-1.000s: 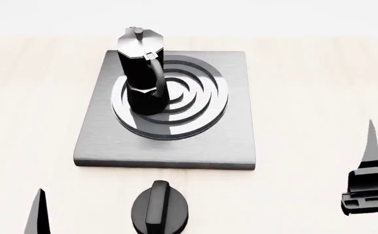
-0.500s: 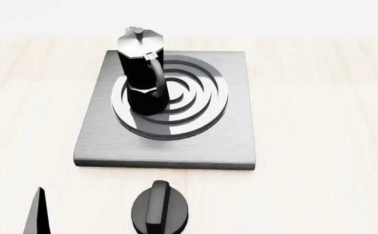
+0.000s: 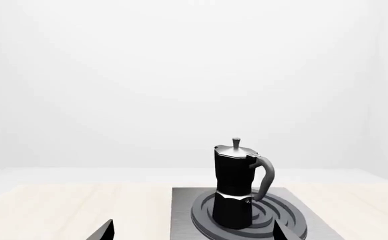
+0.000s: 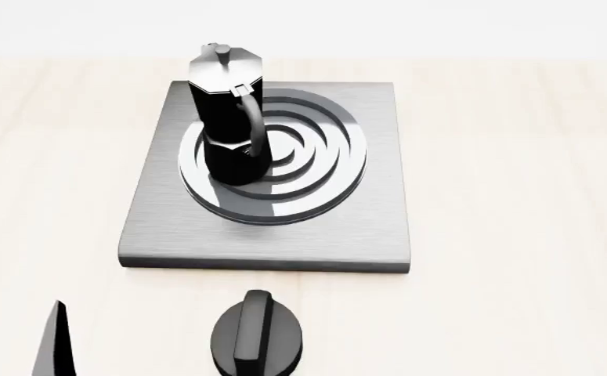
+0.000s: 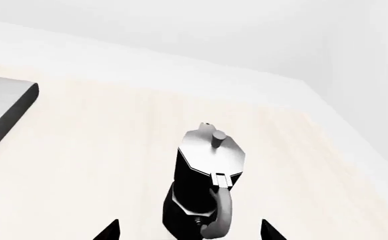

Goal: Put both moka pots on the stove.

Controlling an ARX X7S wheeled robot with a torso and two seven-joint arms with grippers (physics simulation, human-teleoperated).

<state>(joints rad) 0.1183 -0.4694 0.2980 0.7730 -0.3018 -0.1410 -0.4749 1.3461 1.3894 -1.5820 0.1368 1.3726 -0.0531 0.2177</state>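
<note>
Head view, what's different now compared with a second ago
The right claw has left the head view: it stood at the right edge before, and now only a dark sliver remains there. The left claw has sunk lower at the bottom left. Nothing was taken hold of or let go. The moka pot on the stove and the black knob stayed put.

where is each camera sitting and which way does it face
Head: high on the robot, looking down on the stove, one moka pot and the knob; a left pincer fingertip shows.
Left wrist: low by the left pincer, facing that same pot level across the stove; both views share it.
Right wrist: above the right pincer, facing the second moka pot off the stove.
</note>
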